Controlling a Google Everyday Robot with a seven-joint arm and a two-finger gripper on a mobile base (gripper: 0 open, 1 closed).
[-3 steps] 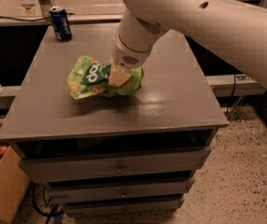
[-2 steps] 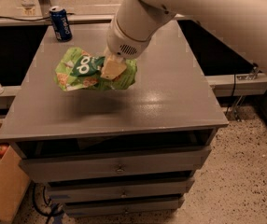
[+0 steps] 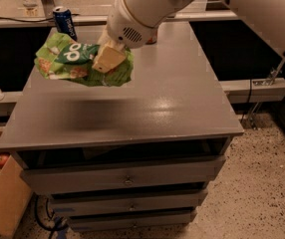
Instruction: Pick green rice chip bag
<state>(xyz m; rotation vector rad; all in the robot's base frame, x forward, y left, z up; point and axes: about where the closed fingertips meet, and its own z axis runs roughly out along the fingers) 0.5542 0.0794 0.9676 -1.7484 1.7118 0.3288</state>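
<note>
Above the desk (image 3: 152, 108), the claw (image 3: 107, 59) is clamped on one end of the green rice chip bag (image 3: 63, 59), whose slick, crinkly film could slip free.

tool (image 3: 107, 59) tight on green rice chip bag (image 3: 63, 59) — aloft over the cabinet top (image 3: 177, 96)

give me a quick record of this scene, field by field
pincer: over the table's left rear, shut on bag
bag: green, crumpled, appears lifted off the table, shadow beneath it
can: blue, upright, back left corner
table: grey top, drawers below
task state: bag grasped and raised
</note>
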